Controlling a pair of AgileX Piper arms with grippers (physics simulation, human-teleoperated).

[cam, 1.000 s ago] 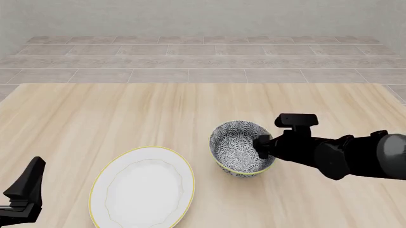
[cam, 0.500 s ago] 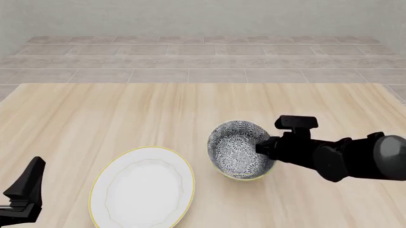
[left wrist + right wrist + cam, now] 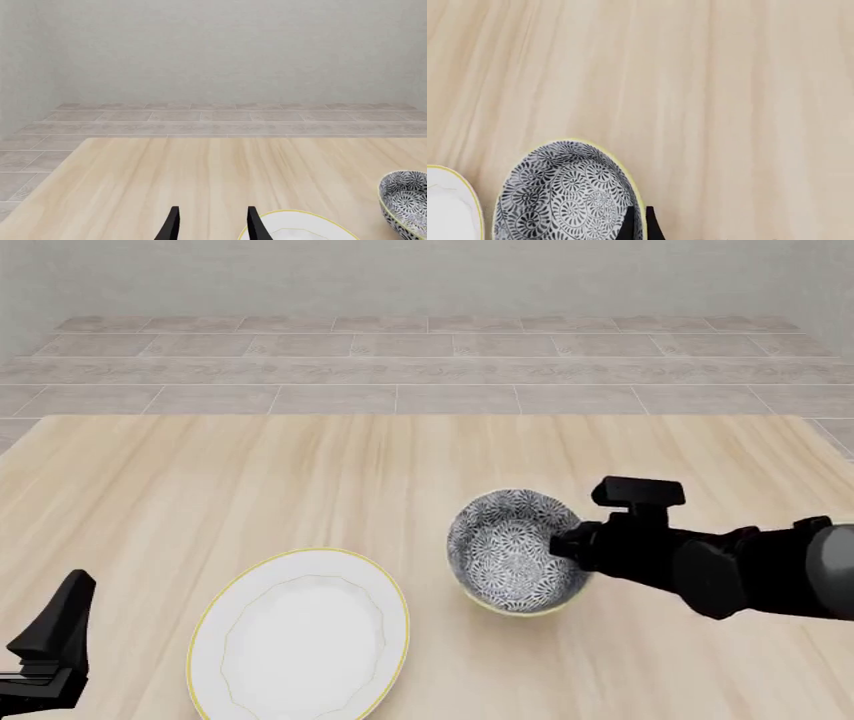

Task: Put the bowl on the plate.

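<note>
From my seat at the controls I looked down on a pale wooden table (image 3: 267, 480) with fine lengthwise grain, its far edge meeting a floor of grey-beige stone tiles (image 3: 427, 370) that ran back to a plain, faintly textured grey wall (image 3: 427, 275). Everything had the smooth, even look of a render.

The deep round bowl with a dense dark-grey-and-white floral pattern and thin yellow rim (image 3: 518, 551) sat tilted, its mouth turned toward the left side of the table, lifted or tipped rather than flat. My black right gripper (image 3: 639, 225) had its two thin fingers pinched nearly together over the bowl's right-hand rim, one inside and one outside the wall, so I had the bowl by its edge. The arm behind it was a bulky matte-black shape with a small boxy camera mount on top.

The wide, shallow white plate with a thin yellow-gold rim (image 3: 300, 635) lay flat on the table to the left of the bowl, near it but not touching, with faint scalloped moulding inside.

My left gripper (image 3: 212, 226) hung at the near left corner, its two dark fingers apart and holding nothing, just beside the plate's edge.
</note>
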